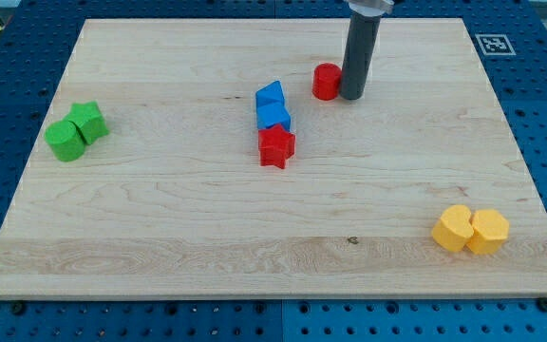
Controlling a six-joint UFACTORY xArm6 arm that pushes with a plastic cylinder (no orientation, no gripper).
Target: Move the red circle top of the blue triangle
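Observation:
The red circle sits near the view's top, right of centre. My tip stands right beside it on its right side, touching or nearly touching. The blue triangle lies to the left of the red circle, a short gap apart. A second blue block sits directly below the triangle, touching it.
A red star lies just below the blue blocks. Two green blocks sit together at the view's left. Two yellow blocks sit together at the lower right. The wooden board lies on a blue perforated table.

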